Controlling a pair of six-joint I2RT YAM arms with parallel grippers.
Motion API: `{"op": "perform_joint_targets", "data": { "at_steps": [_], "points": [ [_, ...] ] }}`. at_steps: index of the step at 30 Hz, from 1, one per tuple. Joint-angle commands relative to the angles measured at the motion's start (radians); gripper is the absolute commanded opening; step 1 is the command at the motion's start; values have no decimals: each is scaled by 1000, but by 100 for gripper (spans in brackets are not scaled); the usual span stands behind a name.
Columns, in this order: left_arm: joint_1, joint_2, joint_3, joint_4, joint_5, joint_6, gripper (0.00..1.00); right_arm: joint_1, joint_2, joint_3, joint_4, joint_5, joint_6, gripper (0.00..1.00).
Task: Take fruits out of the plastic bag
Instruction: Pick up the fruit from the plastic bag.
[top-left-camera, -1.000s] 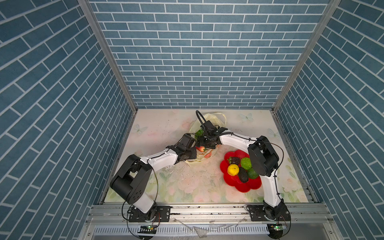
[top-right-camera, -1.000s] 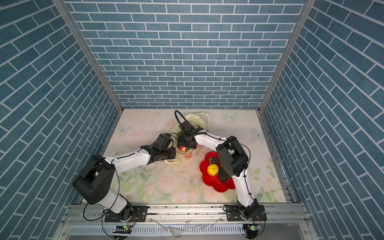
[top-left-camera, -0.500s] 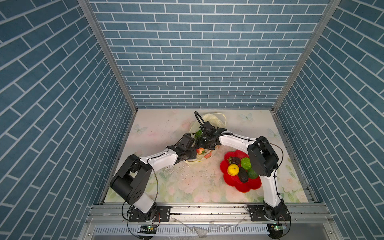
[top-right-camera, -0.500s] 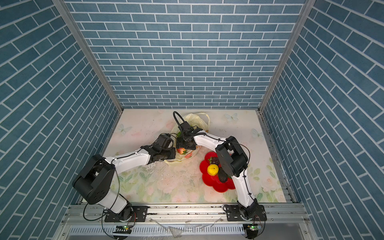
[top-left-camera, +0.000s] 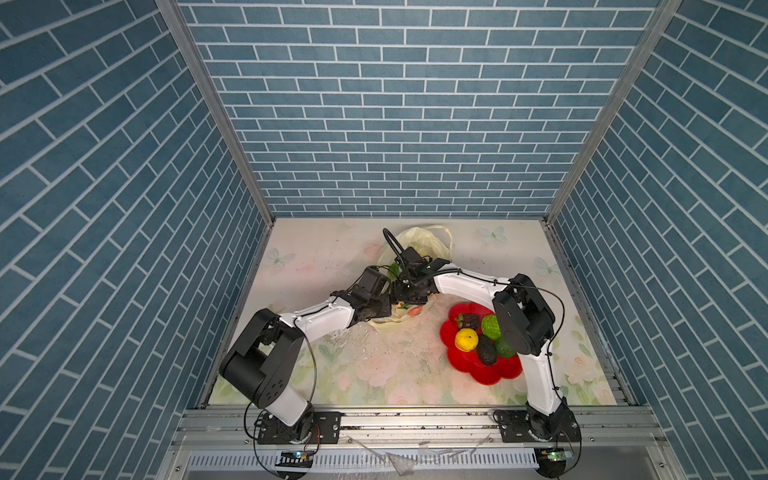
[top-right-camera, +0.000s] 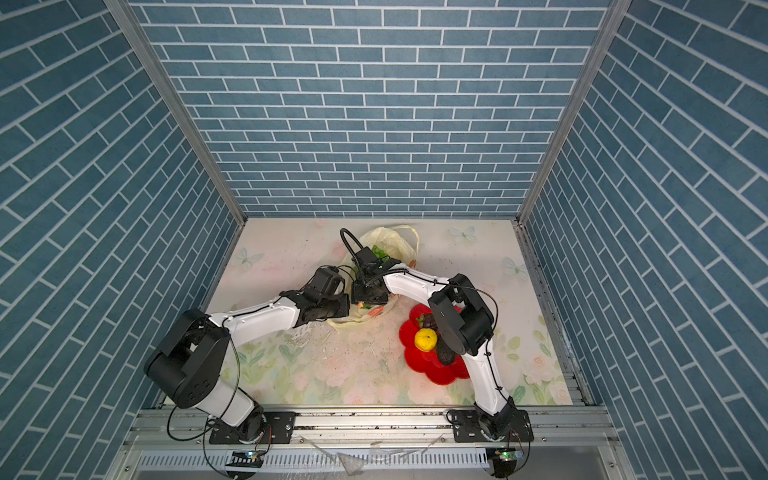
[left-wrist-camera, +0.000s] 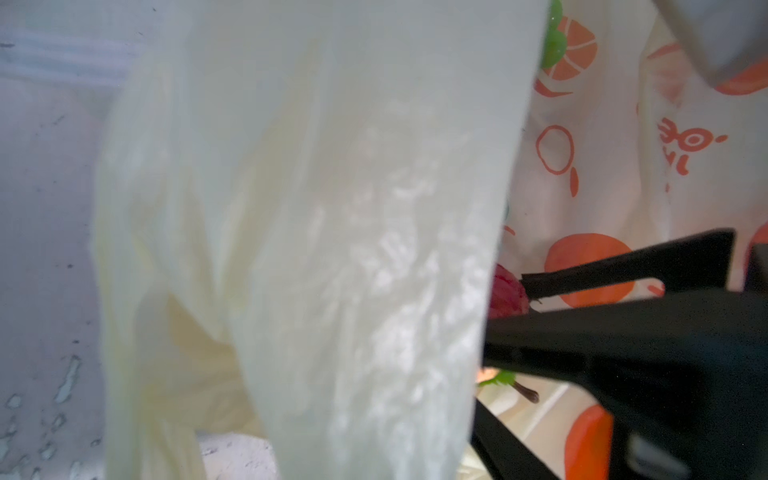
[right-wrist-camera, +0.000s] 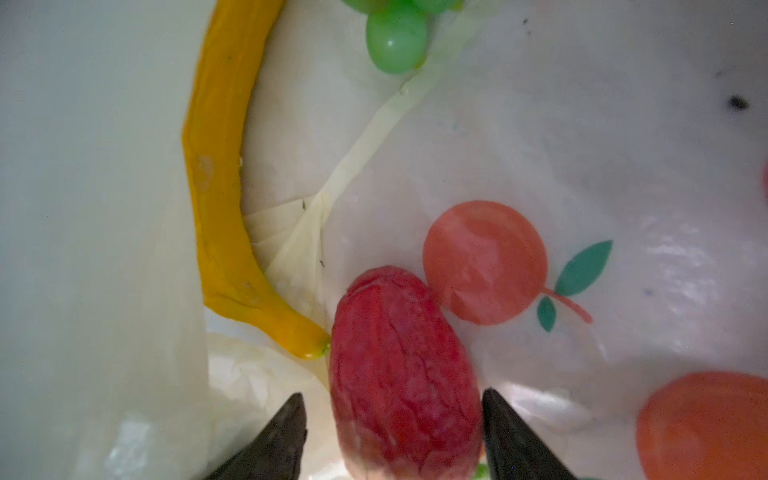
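Basically, right gripper (right-wrist-camera: 392, 397) is inside the plastic bag (right-wrist-camera: 582, 124), part-open, fingers flanking the wrinkled red fruit (right-wrist-camera: 399, 357), whose long axis points straight out from the jaws, not yet clamped; left gripper (top-right-camera: 338, 305) pinched shut, apparently on the bag's edge.

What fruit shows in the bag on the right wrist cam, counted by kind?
banana: 1
green grape bunch: 1
red fruit: 1
Total: 3 visible in the plastic bag
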Motion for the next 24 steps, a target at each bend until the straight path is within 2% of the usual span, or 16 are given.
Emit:
{"op": "perform_joint_targets", "data": {
  "at_steps": [1,4,7,15,24],
  "points": [
    [11,-11,-18,-8,2,-10,11,6,22,-2,-37,9,-16,61],
    [11,-10,-11,-9,4,-8,11,6,13,8,-42,24,-28,52],
    [11,-9,-8,-11,3,-5,12,6,-25,-7,-18,41,-39,48],
    [10,-1,-4,-12,5,-2,12,2,-73,51,-69,21,-82,48],
    [11,-8,-27,5,6,-1,12,-27,-172,27,-73,32,-100,47]
  ]
}}
